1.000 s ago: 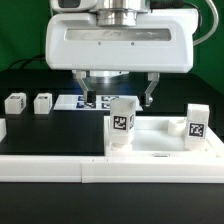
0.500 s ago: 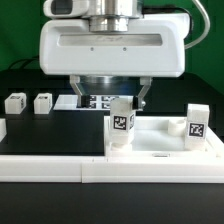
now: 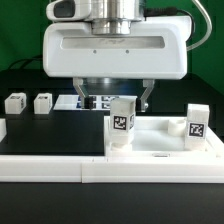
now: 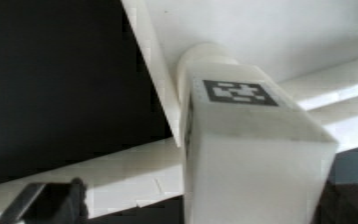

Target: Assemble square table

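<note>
Having sunk a little in the last second and steadied, the gripper hangs open-jawed and empty, seemingly astride the small white tagged plastic leg upright on a corner of the white plastic square slab, probably lining up a grasp.

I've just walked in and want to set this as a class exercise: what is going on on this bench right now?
The arm's gripper hangs with its jaws open just over an upright leg standing at a corner of the square tabletop; it grips nothing. A second leg stands upright at the tabletop's corner on the exterior view's right. A third leg and a fourth leg sit on the black table at the exterior view's left.
</note>
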